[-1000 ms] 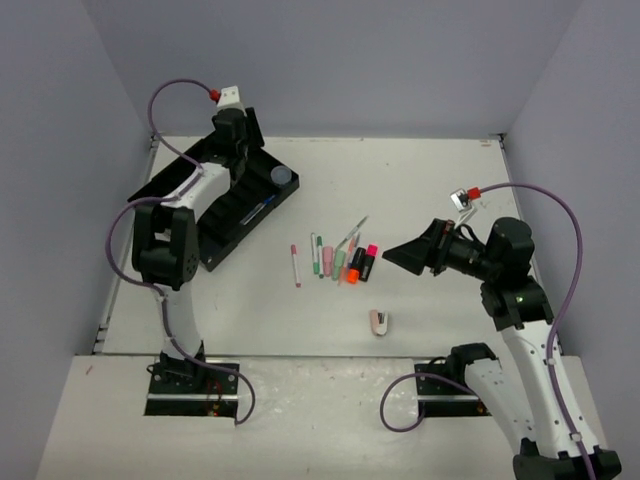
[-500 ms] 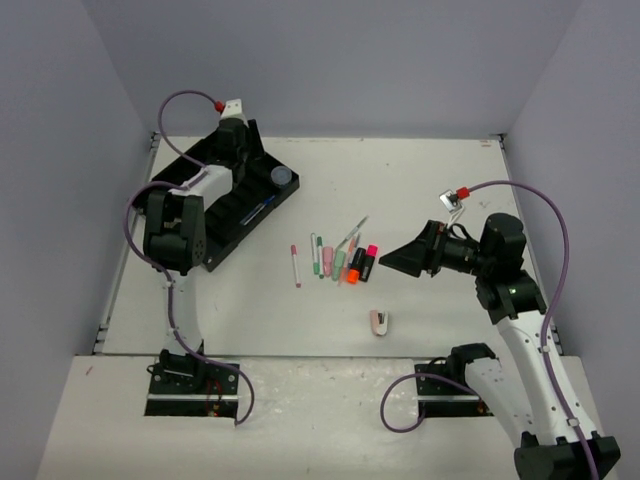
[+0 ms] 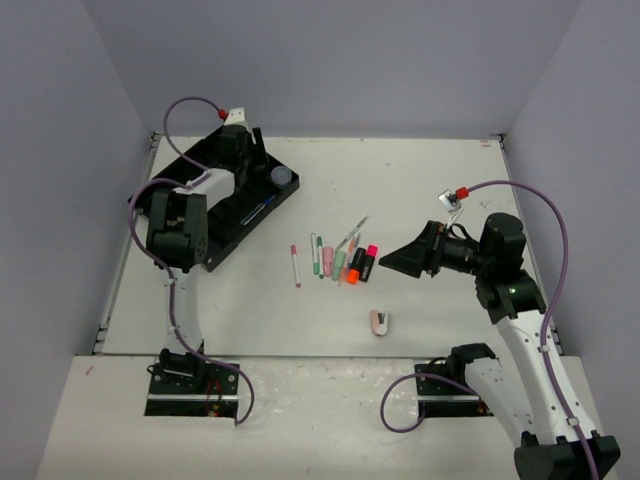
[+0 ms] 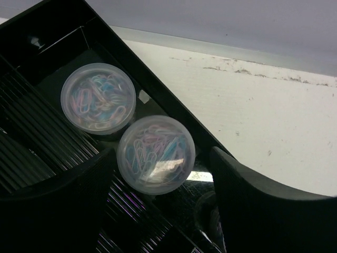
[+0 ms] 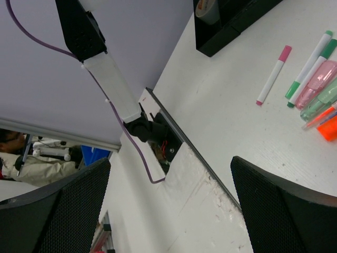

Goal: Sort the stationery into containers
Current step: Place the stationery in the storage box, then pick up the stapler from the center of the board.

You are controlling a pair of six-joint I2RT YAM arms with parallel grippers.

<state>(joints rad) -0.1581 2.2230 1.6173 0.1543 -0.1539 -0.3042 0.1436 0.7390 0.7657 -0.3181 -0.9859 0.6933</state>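
The black tray lies at the back left. My left gripper hovers over its far end. In the left wrist view the left gripper is open around a round clear jar of paper clips standing in the tray, with a gap at the right finger. A second jar stands just behind it. Pens and markers lie in a row mid-table, and a pink pen is leftmost. A small pink-white stapler lies nearer. My right gripper hangs open and empty just right of the markers.
Another round jar sits at the tray's right corner, and a blue pen lies in one compartment. The right wrist view shows the pink pen, green pens and the left arm's base. Walls enclose the table.
The left gripper's jaws have spread a little wider around the jar, and the left arm's elbow has swung toward the tray. The right arm barely moved, then held still.
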